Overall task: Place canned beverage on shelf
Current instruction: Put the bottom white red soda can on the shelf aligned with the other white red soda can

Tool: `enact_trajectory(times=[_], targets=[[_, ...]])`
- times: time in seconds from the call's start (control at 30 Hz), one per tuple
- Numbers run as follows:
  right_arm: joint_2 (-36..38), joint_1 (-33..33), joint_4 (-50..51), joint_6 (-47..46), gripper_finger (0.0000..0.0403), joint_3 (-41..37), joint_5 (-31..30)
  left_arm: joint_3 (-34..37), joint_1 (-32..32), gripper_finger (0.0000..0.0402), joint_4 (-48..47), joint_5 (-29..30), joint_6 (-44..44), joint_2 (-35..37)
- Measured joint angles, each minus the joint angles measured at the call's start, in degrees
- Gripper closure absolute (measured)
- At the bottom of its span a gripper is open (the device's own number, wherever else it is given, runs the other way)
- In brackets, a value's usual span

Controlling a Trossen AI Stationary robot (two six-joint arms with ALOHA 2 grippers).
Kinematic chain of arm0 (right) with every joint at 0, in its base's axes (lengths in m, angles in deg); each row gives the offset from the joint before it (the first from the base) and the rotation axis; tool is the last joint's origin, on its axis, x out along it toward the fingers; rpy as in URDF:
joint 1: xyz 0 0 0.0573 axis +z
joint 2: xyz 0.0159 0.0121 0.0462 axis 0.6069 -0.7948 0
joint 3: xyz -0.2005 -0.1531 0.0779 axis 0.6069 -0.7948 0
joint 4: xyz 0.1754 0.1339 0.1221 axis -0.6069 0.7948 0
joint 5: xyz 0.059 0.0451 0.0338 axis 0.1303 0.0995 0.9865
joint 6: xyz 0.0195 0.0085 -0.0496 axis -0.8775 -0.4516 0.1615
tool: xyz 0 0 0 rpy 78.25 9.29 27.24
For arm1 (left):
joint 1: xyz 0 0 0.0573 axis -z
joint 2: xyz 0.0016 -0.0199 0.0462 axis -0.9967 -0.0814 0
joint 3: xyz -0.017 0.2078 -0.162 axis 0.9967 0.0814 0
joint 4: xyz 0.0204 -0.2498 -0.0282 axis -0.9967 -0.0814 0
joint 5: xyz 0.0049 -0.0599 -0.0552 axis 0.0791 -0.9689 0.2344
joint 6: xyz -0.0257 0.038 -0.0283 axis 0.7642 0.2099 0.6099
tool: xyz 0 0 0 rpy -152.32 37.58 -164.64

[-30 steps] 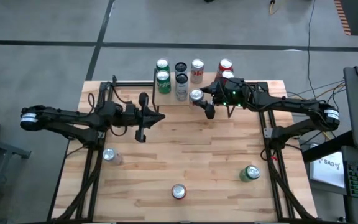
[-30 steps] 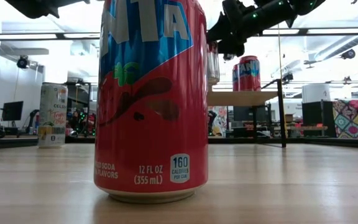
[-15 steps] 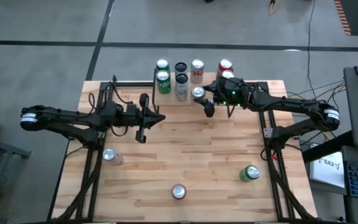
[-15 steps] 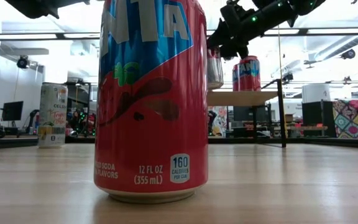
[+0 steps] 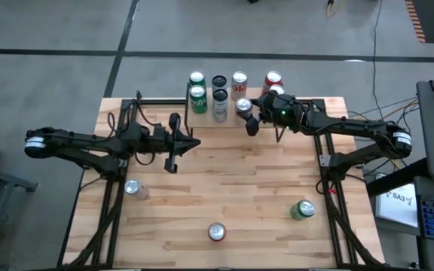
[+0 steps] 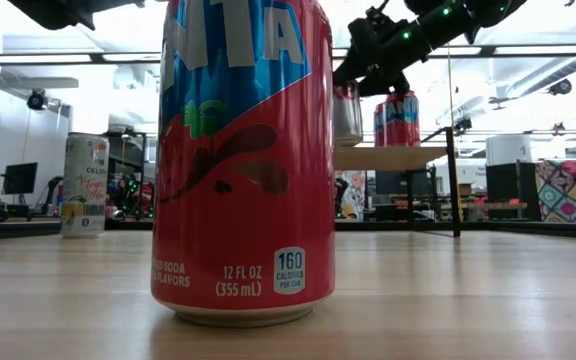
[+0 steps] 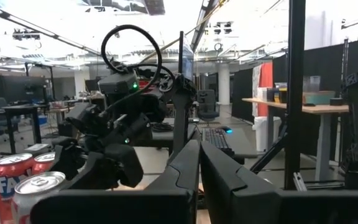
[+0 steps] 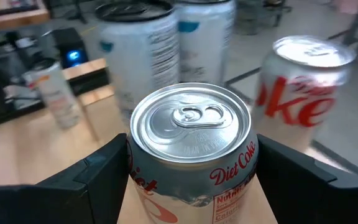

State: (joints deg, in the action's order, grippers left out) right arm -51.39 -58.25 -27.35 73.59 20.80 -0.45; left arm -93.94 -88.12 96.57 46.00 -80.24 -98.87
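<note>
**Over the shelf: can gripped, not yet set down**

Between the jaws of the right gripper (image 5: 246,114), seen from above, sits a Diet Coke can (image 5: 242,105), carried at the near edge of the shelf (image 5: 206,115), where seven other cans already stand in two rows. The left gripper (image 5: 173,164) waits well apart over the bare table (image 5: 232,188), its jaws clenched on nothing. Three loose cans lie on the table nearer the camera's bottom edge.

At table height, the right gripper (image 6: 356,78) holds the silver can (image 6: 346,112) from the side; its base looks level with the shelf board (image 6: 388,157) or just above it, and I cannot tell whether it touches. A red can stands just beyond the jaws.

In the left wrist view, the left fingers (image 7: 185,171) are pressed together, empty.

In the right wrist view, both right fingers (image 8: 98,168) flank the can (image 8: 191,146), grasping its sides, with shelf cans just ahead.

By my judgement, the carry is nearly done; lowering, releasing and withdrawing remain.
</note>
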Motion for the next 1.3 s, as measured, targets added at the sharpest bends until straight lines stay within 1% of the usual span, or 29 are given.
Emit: enact_trajectory(times=[0.13,0.57,0.83,1.13,1.3], targets=[[-0.51,0.00,0.21,-0.08,0.0110,0.00,-3.53,0.00,-0.02,0.0402,-0.02,0.00,-0.27,0.00],[-2.72,0.00,-1.82,-2.86,0.0110,0.00,-3.73,-0.03,-0.04,0.0402,-0.01,0.07,-2.04,0.00],[-3.84,0.02,-2.88,-2.83,0.0109,0.02,-4.63,-0.31,-0.04,0.0402,-0.28,0.07,-2.70,0.00],[-3.82,0.02,-1.94,-2.26,0.0072,0.02,-4.65,-0.31,-0.04,0.0402,-0.25,0.07,-3.50,0.00],[-3.95,0.02,-1.81,-1.90,0.0068,-0.09,-4.64,-0.36,-0.04,0.0402,-0.28,0.07,-3.53,0.00]])
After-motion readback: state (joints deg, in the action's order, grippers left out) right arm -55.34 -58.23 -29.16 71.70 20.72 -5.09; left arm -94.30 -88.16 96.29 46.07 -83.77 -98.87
